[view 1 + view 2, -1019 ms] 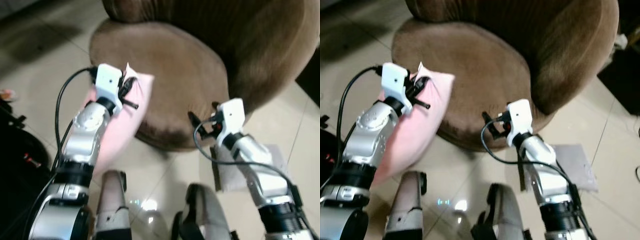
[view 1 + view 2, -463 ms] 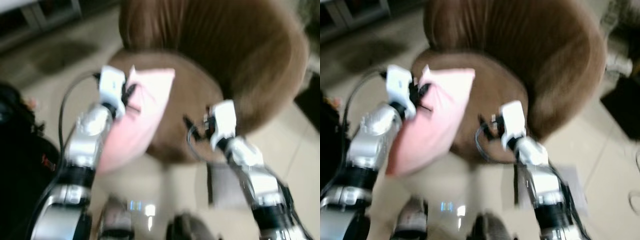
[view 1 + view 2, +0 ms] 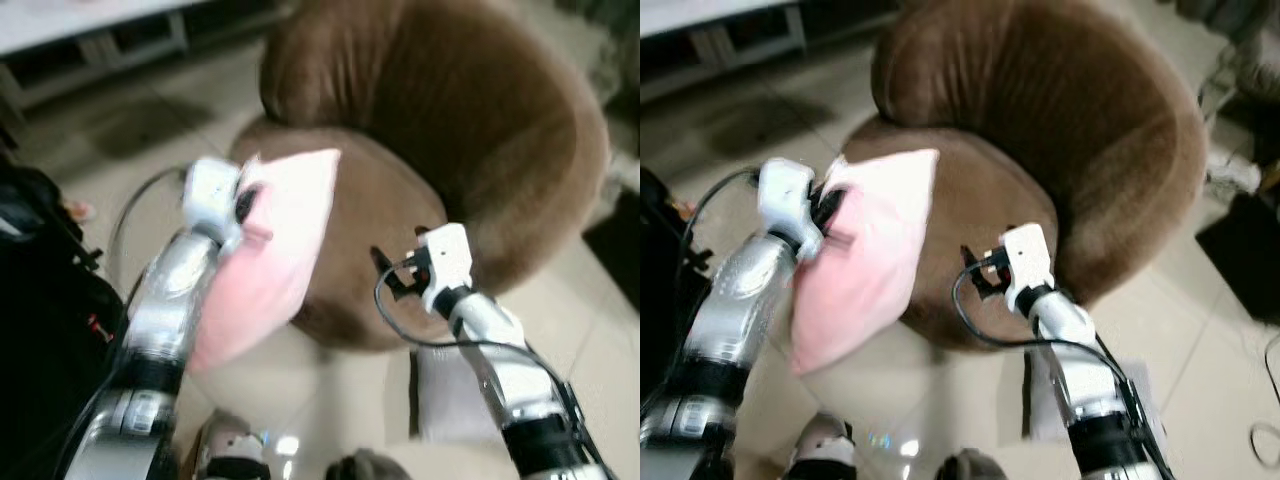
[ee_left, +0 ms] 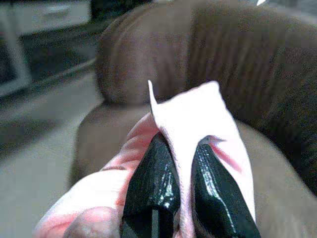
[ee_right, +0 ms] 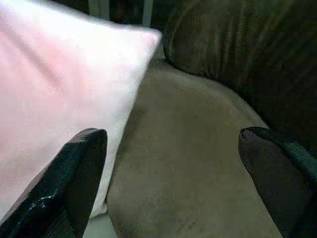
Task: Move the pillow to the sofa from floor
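Left wrist view: the left gripper [image 4: 181, 193] is pinching a corner of the pink pillow [image 3: 872, 250], which is hanging below and beside it, over the front edge of the brown sofa [image 3: 1080, 130]. The right gripper [image 3: 975, 272], fingers spread wide, is hovering empty nearby. The carry step is under way; next, the pillow needs moving forward over the seat before release.

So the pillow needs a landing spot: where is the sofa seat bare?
The brown seat is bare between the pink pillow, the curved backrest and the open right gripper. The seat's near-left edge is crowded: the left gripper pinches the pillow's corner there.
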### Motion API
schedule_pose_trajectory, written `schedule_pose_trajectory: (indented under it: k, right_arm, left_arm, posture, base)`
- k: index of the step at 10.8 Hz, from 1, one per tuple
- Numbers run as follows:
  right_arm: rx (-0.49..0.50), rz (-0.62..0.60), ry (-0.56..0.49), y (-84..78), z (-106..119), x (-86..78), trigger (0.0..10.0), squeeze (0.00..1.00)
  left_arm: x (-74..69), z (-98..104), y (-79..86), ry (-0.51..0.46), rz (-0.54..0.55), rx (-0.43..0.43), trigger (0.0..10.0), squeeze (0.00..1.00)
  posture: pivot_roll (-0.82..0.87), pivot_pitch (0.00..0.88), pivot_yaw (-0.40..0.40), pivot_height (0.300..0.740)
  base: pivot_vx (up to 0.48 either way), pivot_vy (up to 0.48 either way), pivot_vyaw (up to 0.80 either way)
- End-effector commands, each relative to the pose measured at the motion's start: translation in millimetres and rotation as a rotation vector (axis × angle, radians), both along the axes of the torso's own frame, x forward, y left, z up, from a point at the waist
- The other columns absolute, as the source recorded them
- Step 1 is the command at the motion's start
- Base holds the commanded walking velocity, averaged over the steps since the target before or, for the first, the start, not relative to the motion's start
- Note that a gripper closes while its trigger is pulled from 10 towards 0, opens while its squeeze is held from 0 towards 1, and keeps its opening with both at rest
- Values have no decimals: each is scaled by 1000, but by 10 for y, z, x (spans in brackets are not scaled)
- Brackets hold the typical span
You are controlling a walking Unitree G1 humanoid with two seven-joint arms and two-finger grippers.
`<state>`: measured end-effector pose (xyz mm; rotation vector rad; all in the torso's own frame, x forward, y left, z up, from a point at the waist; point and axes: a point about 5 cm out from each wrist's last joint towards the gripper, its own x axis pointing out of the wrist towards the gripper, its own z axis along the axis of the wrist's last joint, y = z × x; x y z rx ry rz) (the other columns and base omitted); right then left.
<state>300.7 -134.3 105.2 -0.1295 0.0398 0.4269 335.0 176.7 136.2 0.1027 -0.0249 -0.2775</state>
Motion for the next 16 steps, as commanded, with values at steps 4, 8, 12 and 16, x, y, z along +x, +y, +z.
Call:
schedule_pose_trajectory:
  k: [4, 8, 12, 16]
  right_arm:
    - [-58, -59, 93, -261, -384, -412, 10000, 0]
    - [-59, -132, 125, -250, -568, -717, 10000, 0]
    - [-89, -172, 210, -101, -1029, -1177, 10000, 0]
    - [-82, -159, 131, 90, -985, -1062, 10000, 0]
  left_arm:
    - [-625, -431, 205, 133, 158, -63, 0, 0]
    - [-925, -676, -12, 241, -11, -16, 0, 0]
    - [-1177, -959, -177, 353, -100, -11, 0, 0]
    - [-1111, -889, -904, 324, -80, -60, 0, 0]
  posture:
    - [272, 190, -173, 740]
    - [214, 207, -178, 740]
    - [220, 206, -153, 740]
    - [237, 212, -139, 740]
  base:
    - [0, 0, 0]
    - [0, 0, 0]
    - [0, 0, 0]
    - [0, 0, 0]
